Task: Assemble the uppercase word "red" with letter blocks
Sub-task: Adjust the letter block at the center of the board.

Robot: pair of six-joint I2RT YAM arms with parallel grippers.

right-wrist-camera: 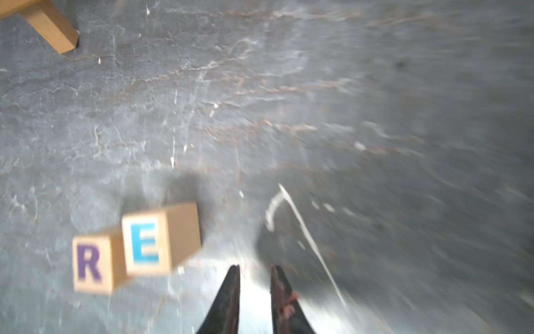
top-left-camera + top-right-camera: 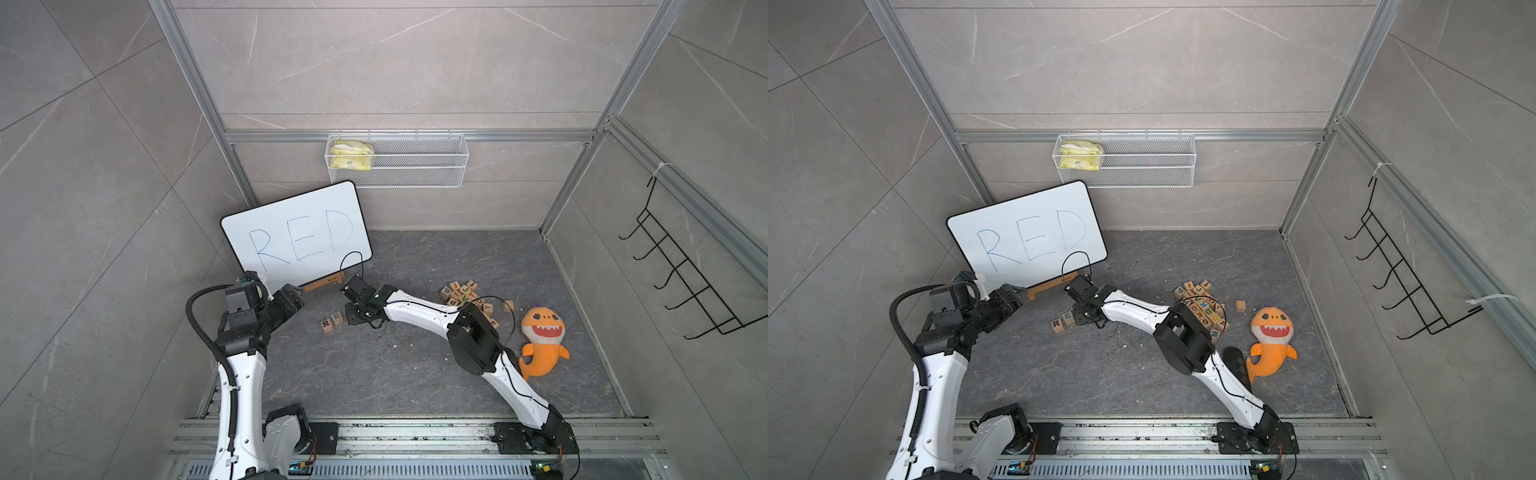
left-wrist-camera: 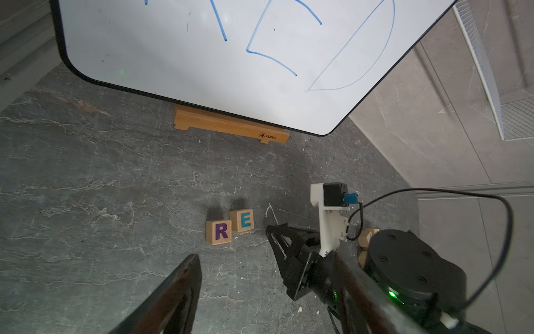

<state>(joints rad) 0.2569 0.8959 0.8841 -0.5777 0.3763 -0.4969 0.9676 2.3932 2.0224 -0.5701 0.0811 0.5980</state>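
R block (image 3: pixel 222 232) and E block (image 3: pixel 242 220) sit on the worktop (image 2: pixel 374 374) side by side, touching or nearly so, E set slightly back from R, letters up. They sit just in front of the whiteboard (image 2: pixel 297 232) with "RED" written on it, likely so the built word lines up under the sample. The board leans in a wooden stand (image 3: pixel 231 124). There is a free spot next to E on the pile side and no D there yet, so two of three letters are done. The rest of the letter blocks are in a pile (image 2: pixel 465 297) well apart toward the right arm's side, with one stray block (image 2: pixel 508 306) next to it and the orange shark plush (image 2: pixel 542 340) beyond. I can't pick out a D face from here. The right hand (image 1: pixel 255 267) is low over the worktop just beside E, on the side where D should go. Its fingers are only a narrow gap apart with nothing between them, and it isn't touching E as far as the blurry wrist view shows. The left hand (image 2: pixel 299 294) hangs near the stand, clear of the blocks. Its fingers are spread wide in its wrist view and it's empty, probably parked so it doesn't block the row. My guess is the next step is a trip to the pile for D.
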